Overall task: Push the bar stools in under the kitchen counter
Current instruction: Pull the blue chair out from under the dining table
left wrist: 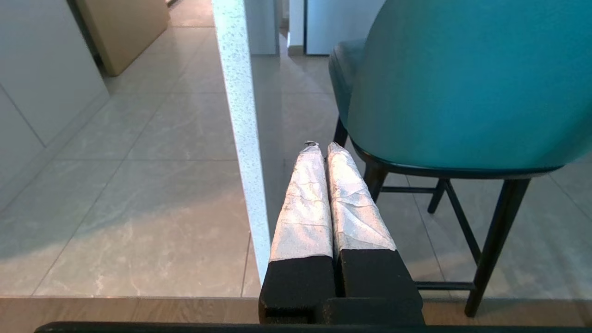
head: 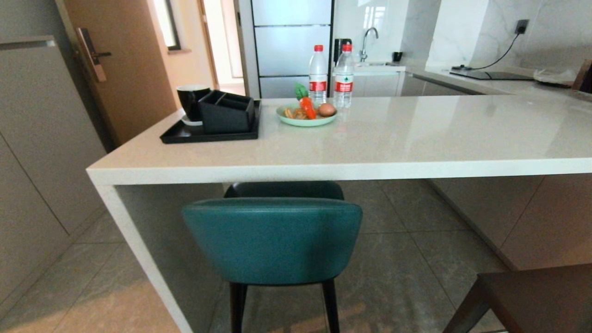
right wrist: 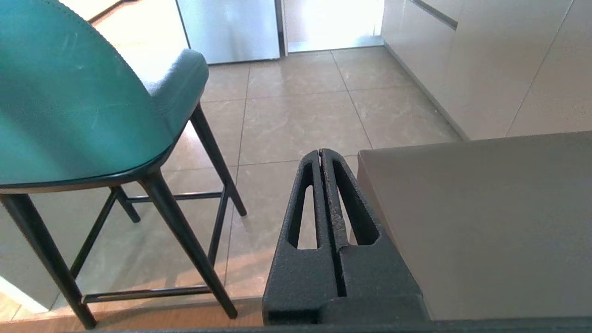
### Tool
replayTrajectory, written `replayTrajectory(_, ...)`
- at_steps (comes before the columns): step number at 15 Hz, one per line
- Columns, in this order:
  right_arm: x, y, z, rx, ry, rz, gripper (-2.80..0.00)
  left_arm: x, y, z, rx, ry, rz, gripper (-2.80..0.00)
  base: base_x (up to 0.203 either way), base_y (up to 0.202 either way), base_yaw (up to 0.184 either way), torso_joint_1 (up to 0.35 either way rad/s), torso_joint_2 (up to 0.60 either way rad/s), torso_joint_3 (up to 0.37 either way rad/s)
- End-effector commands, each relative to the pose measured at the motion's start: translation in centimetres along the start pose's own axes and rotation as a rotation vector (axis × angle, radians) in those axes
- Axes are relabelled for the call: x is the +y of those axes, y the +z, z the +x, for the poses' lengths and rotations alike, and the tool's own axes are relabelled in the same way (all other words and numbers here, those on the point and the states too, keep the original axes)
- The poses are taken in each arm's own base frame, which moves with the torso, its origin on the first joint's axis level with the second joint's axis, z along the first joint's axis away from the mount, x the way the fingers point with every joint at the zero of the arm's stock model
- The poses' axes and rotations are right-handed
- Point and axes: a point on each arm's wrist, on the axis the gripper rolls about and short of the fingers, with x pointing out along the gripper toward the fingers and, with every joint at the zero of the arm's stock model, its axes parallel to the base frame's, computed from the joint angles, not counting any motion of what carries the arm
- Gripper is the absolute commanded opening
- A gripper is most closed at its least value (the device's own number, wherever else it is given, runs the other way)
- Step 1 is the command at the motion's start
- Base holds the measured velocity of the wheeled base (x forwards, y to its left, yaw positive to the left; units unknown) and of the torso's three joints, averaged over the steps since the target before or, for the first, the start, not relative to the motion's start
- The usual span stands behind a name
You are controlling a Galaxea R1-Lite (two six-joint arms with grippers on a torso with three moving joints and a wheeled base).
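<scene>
Teal stool [head: 272, 240] sits centre, seat part-under the table [head: 351, 169], back still proud. Grey stool [head: 532, 296] near right, not in. Left gripper [left wrist: 323, 147] and right gripper [right wrist: 321, 152] low either side, fingers pressed together, empty. Risk: off-centre push skews stool into slab leg [head: 138, 249]; glossy tile floor [head: 407, 259], legs may skid.

Right pincer [right wrist: 322, 155]: black, fingers pressed together, holding nothing, pointed over tiled floor [right wrist: 296, 120]
Teal stool [right wrist: 69, 101]: curved back w/ padded seat edge, thin black legs & footrest bars, standing on tiles, apart from pincer
Dark-grey boxy stool top [right wrist: 485, 217]: flat surface just beside pincer
Beige cabinet panels [right wrist: 499, 64] & silver fridge front [right wrist: 231, 27] at far end
</scene>
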Motion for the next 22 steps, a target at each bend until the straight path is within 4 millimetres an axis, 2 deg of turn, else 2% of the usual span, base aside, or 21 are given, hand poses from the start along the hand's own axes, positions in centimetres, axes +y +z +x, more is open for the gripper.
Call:
replayTrajectory(1, 0.0, -0.1, 0.0, 0.005, 0.0, 0.0, -2.8, 0.0, 0.0, 0.0, 0.001, 0.0, 0.0, -2.8, 0.0, 0.0, 0.0, 0.0, 0.0, 0.0)
replayTrajectory(11, 0.0, -0.1, 0.0, 0.012, -0.002, -0.035, -2.8, 0.0, 0.3, -0.2, 0.037, -0.008, 0.04, -2.8, 0.0, 0.0, 0.0, 0.0, 0.0, 0.0)
replayTrajectory(12, 0.0, 0.2, 0.0, 0.025, 0.001, -0.06, -2.8, -0.1, 1.4, -0.4, 0.024, -0.02, 0.034, -2.8, 0.0, 0.0, 0.0, 0.0, 0.0, 0.0)
replayTrajectory(14, 0.1, 3.8, 0.1, 0.046, 0.014, -0.039, -2.8, -0.1, 5.1, -0.1, 0.06, -0.049, -0.031, -2.8, 0.0, 0.0, 0.0, 0.0, 0.0, 0.0)
replayTrajectory(16, 0.2, 7.3, 1.7, 0.116, 0.044, 0.032, -2.8, -0.1, 9.2, 2.0, 0.153, -0.085, -0.129, -2.8, 0.0, 0.0, 0.0, 0.0, 0.0, 0.0)
replayTrajectory(18, 0.4, 9.0, 3.9, 0.208, 0.106, 0.058, -2.8, -0.5, 12.2, 4.8, 0.235, -0.166, -0.194, -2.8, 0.0, 0.0, 0.0, 0.0, 0.0, 0.0)
replayTrajectory(20, 0.5, 9.6, 6.7, 0.301, 0.177, 0.061, -2.8, -1.4, 12.9, 7.9, 0.285, -0.241, -0.221, -2.8, 0.0, 0.0, 0.0, 0.0, 0.0, 0.0)
replayTrajectory(22, 0.7, 9.9, 9.7, 0.35, 0.228, 0.068, -2.8, -2.2, 12.2, 11.0, 0.306, -0.262, -0.231, -2.8, 0.0, 0.0, 0.0, 0.0, 0.0, 0.0)
